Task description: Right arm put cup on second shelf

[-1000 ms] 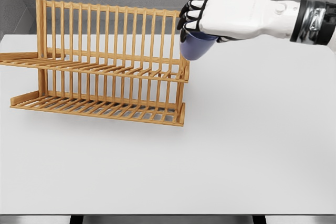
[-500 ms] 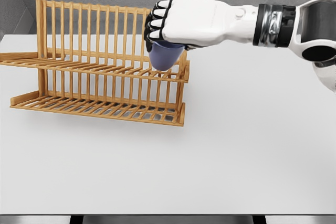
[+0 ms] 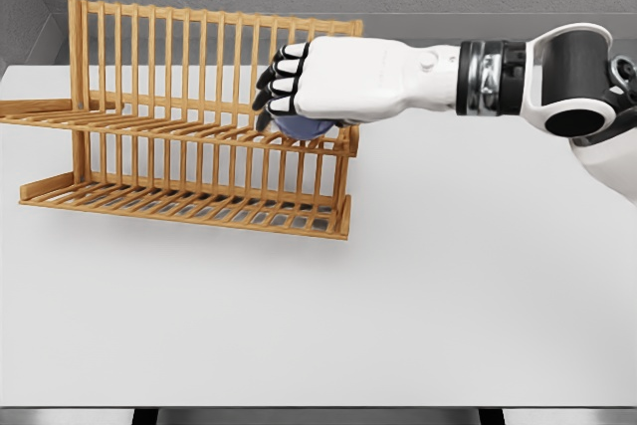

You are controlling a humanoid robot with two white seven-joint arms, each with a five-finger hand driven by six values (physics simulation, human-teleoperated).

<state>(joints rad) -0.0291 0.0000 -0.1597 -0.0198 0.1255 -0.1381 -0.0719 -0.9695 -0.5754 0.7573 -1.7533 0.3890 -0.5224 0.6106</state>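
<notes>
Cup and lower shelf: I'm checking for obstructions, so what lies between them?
In the head view, only the upper shelf's slats lie between the cup, held in the right hand, and the lower shelf.

A white right hand (image 3: 328, 82) with black fingers, a blue cup (image 3: 303, 127), an orange-brown slatted rack (image 3: 189, 116).

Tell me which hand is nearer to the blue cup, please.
The right hand. Its fingers curl around the blue cup, holding it at the upper shelf of the wooden rack. The left hand is not in view, so its distance cannot be judged.
</notes>
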